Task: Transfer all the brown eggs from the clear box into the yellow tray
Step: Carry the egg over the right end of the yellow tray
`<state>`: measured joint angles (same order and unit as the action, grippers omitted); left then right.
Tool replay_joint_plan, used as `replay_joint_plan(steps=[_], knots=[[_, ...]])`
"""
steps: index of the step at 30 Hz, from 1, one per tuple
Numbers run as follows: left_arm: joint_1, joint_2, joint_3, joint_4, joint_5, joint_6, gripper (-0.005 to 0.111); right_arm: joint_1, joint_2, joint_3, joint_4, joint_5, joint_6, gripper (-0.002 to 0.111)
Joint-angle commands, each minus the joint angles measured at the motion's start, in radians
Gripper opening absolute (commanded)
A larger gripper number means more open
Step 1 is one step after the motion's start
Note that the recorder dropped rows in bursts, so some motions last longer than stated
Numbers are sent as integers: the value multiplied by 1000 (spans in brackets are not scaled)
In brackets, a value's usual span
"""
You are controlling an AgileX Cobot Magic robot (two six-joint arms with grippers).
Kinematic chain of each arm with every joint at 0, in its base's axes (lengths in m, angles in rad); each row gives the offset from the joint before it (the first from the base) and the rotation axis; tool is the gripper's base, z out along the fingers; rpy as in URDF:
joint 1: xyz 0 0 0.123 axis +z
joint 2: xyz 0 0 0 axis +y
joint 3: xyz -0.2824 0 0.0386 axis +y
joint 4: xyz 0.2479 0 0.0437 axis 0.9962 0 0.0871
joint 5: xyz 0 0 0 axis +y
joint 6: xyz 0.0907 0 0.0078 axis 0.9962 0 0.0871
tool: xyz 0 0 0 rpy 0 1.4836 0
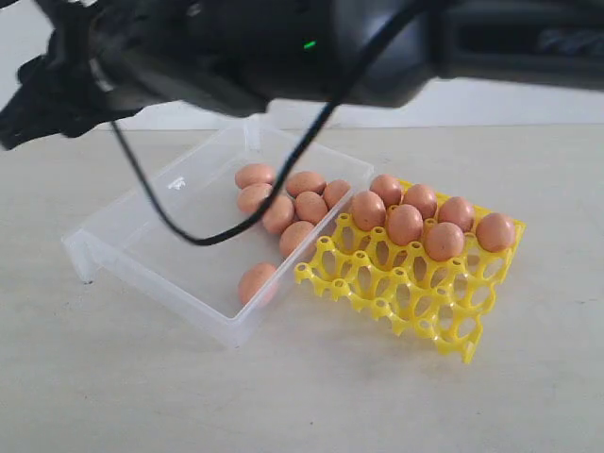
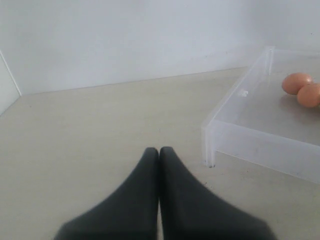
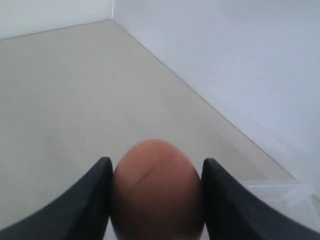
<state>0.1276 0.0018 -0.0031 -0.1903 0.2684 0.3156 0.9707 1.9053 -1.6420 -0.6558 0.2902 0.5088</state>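
My left wrist camera looks closely past my left pincer [image 2: 159,151] toward the clear shallow plastic box [image 2: 260,142] ahead, which the higher exterior view shares.

Pale beige tabletop [image 1: 113,377] meets white walls [image 3: 225,60], apparently joining at a corner

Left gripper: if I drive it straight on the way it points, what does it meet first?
Likely the table, then the wall. The left gripper, jaws shut, points past the clear box, whose corner stands off to one side of that line; depth is unclear.
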Motion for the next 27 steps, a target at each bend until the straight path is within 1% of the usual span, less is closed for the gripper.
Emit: replay_joint_plan(steps=[1,4,7,11,13,16,18,21,23,25,27], knots=[[1,-2,3,-4,-11,-9,-4,-132,-179,218,155,-125,-159,0],[1,-2,3,-4,-11,-9,-4,-218,-301,404,184,-216,-161,0],[1,-2,3,-4,-11,-9,-4,-298,-410,559,184,-245,-161,0],[1,-2,3,-4,-8,-9,-4,-429,-493,730,180,-253,-217,0],[1,-2,3,-4,-7,-9,-4,-522,-499,784,175,-282,-250,0],[1,-2,3,-4,-7,-9,-4,-670,-488,800,175,-363,-264,0],[1,-2,3,-4,-7,-9,-4,-788,-478,796,200,-478,-235,0],[1,-2,3,-4,-7,-9,-4,-950,-439,790,374,-689,-177,0],[-1,-2,3,-4,-8,-9,-4,-1035,-404,790,492,-766,-110,0],[-1,-2,3,-4,-8,-9,-4,-1118,-361,792,448,-772,27,0],[-1,-2,3,-4,-8,-9,-4,-1184,-312,792,290,-819,171,0]])
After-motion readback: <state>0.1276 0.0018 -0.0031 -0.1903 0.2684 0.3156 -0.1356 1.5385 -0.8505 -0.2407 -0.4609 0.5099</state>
